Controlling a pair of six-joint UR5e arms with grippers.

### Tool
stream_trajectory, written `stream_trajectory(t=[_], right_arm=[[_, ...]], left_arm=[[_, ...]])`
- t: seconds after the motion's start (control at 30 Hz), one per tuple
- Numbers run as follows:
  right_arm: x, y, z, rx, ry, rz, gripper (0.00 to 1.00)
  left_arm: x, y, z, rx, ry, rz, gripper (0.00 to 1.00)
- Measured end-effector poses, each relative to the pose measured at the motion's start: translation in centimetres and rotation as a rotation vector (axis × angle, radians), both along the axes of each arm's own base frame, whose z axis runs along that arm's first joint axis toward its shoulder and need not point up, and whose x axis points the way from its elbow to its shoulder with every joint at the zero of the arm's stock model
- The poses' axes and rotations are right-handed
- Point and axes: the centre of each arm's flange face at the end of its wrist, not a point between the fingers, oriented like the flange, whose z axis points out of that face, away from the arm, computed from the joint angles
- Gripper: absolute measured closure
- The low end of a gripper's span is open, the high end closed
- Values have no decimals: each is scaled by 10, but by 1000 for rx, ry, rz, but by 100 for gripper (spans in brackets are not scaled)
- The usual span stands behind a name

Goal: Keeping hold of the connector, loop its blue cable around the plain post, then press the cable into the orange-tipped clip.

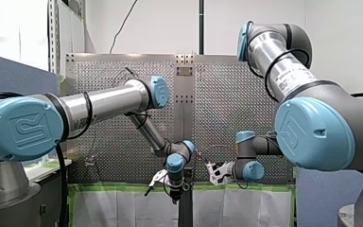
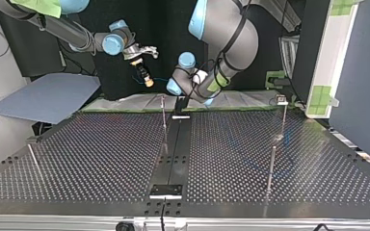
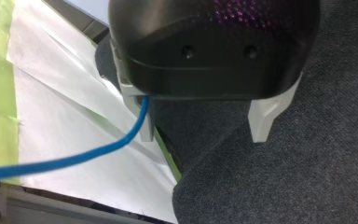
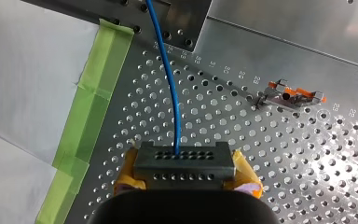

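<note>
My L end effector (image 3: pixel 203 138) is spread wide, nothing pinched. The blue cable (image 3: pixel 74 161) runs right beside one finger (image 3: pixel 148 130), so it may snag there once I start looping. R end effector (image 4: pixel 186 164) pinches the connector (image 4: pixel 185 157) btw its yellow pads (image 4: pixel 245 171), cable leading straight ahead. The orange-tipped clip (image 4: pixel 292 95) sits ahead, off to one side, well apart. Pull too taut & the connector could twist out of the pads.

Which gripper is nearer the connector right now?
Right: my right gripper clamps the connector between its yellow pads. Apart from it, my left gripper is open over the carpet, with only the blue cable passing one finger.
</note>
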Motion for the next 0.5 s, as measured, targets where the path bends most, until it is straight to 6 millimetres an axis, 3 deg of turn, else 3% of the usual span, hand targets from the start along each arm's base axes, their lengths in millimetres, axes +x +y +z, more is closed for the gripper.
stream_trajectory(t=[0.5], right_arm=[[0, 0, 0, 0, 0, 1, 100]], left_arm=[[-4, 4, -7, 2, -7, 7, 1]])
